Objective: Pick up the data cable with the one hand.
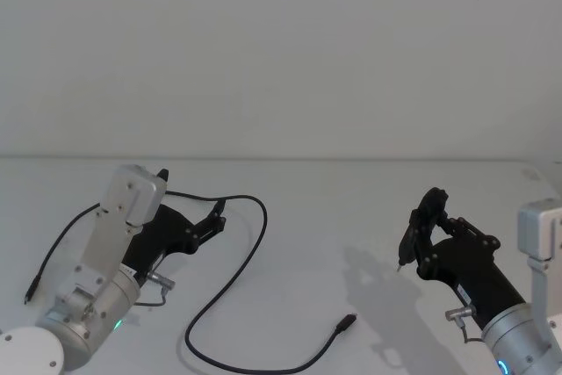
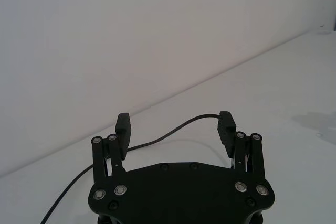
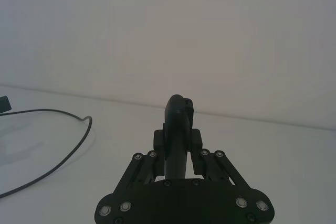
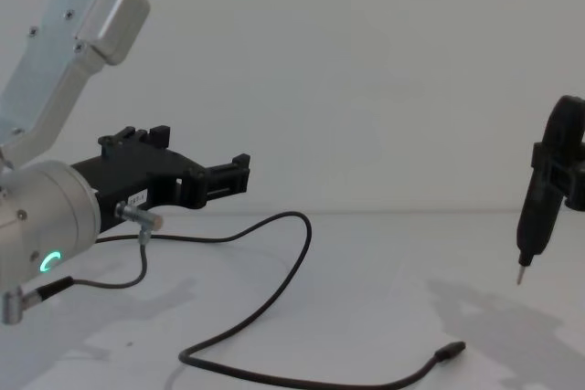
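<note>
Head view: we see the data cable (image 1: 230,288) lying in loose curves on the white tabletop (image 1: 369,208), its plug (image 1: 349,320) towards the front middle. The left end effector (image 1: 218,213) sits by the cable's far bend, jaws released and spread.

Left wrist view: the cable crosses beyond the parted fingers (image 2: 122,124).

Right wrist view: the right end effector (image 3: 178,142) is clenched on a slim dark tool (image 3: 177,111).

Chest view: we find the left end effector above the cable, and the tool points down, well apart from it.
</note>
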